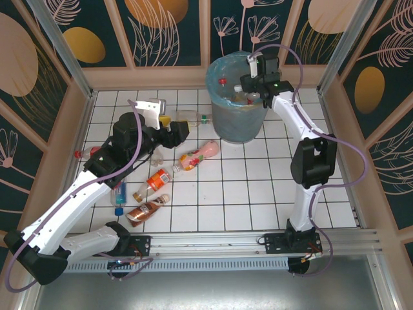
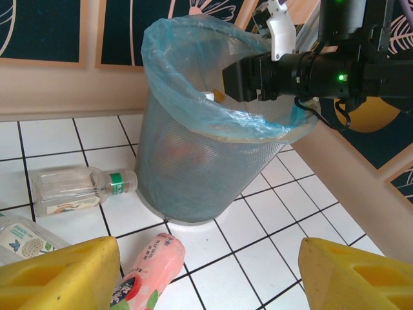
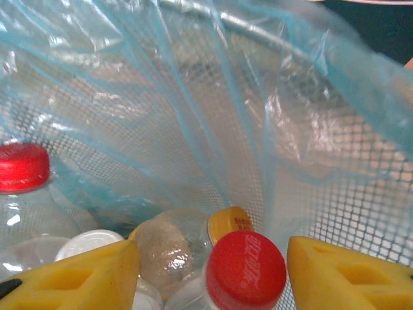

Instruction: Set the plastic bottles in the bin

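Note:
The grey-blue mesh bin (image 1: 235, 119) with a light-blue bag (image 2: 193, 97) stands at the back of the tiled floor. My right gripper (image 1: 253, 85) hangs inside its rim, open; a red-capped bottle (image 3: 246, 271) sits between the yellow fingers (image 3: 342, 278), apart from the left one. Other bottles lie in the bin (image 3: 22, 171). My left gripper (image 2: 208, 244) is open and empty, high over the tiles left of the bin (image 1: 173, 124). Near it lie a pink bottle (image 2: 151, 268) and a clear green-banded bottle (image 2: 77, 187). Several more bottles (image 1: 155, 181) lie scattered on the floor.
Wooden walls and metal posts fence the tiled floor (image 1: 258, 187). The right arm's wrist (image 2: 310, 68) reaches over the bin's rim. A white-labelled bottle (image 2: 19, 236) lies by the left finger. The right half of the floor is bare tile.

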Robot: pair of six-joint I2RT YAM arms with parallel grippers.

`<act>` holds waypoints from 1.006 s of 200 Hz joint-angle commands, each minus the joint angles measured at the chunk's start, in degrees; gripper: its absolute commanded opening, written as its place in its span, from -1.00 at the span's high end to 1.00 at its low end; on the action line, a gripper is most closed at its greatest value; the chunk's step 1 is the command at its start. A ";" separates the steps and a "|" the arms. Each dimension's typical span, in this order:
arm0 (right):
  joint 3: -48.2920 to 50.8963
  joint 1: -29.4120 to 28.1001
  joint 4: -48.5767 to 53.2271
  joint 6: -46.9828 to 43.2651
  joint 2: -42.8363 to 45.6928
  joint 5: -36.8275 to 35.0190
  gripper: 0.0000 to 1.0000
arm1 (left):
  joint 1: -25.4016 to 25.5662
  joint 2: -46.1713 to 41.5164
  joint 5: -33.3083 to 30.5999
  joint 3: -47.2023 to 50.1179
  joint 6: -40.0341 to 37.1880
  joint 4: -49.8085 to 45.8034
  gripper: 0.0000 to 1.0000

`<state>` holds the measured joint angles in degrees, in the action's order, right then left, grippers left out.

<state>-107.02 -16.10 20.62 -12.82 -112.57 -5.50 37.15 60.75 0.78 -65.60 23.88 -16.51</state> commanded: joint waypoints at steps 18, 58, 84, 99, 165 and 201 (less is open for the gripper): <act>-4.51 0.05 2.28 2.42 0.43 0.95 -0.28 | 0.32 -0.52 -1.08 0.56 0.30 0.78 -0.47; -4.39 0.08 1.65 3.96 0.56 2.77 -0.06 | 0.35 -0.81 -1.56 0.99 0.48 0.96 -0.48; -4.69 0.10 2.85 4.64 -0.68 3.10 0.00 | 0.31 -0.94 -2.04 1.57 0.58 0.79 -0.48; -5.89 0.06 4.55 4.82 -1.93 2.79 0.01 | 0.32 -1.08 -2.51 1.86 0.80 0.44 -0.48; -23.92 -0.90 16.50 8.49 -5.30 4.36 -0.04 | 0.35 -2.56 -5.62 2.63 2.31 -1.90 -0.47; -27.82 -4.41 15.76 8.51 0.19 2.75 -0.19 | 0.37 -4.34 -8.65 2.89 4.46 -4.93 -0.46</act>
<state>-131.85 -17.26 35.51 -5.19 -118.83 -1.91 37.15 58.52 -4.82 -62.98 25.98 -18.76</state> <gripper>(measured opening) 0.582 0.734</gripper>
